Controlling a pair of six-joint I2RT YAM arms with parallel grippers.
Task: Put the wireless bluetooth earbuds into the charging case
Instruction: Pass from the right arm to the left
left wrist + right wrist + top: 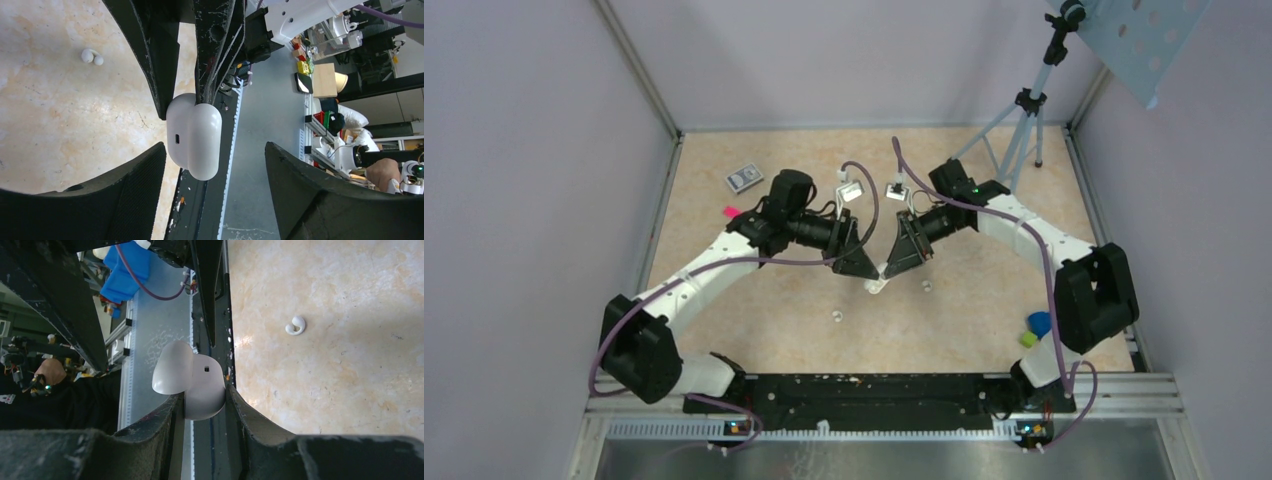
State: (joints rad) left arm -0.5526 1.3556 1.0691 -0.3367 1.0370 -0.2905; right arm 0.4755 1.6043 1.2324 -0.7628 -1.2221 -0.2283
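Note:
The white charging case (202, 387) is pinched between the fingers of my right gripper (205, 405), which is shut on it. Its lid (172, 367) stands hinged open to one side. In the left wrist view the case (194, 135) hangs from the right gripper's black fingers (215, 50). My left gripper (215, 150) is open, its two pads on either side of the case with a gap on each side. One white earbud (92, 56) lies on the table to the left, another earbud (295, 325) to the right. From above, both grippers meet over the case (877, 285).
A grey patterned box (744, 178) and a pink scrap (730, 211) lie at the back left. Blue (1037, 322) and green (1028, 339) items sit by the right arm's base. A tripod (1024, 120) stands at the back right. Grey walls enclose the table.

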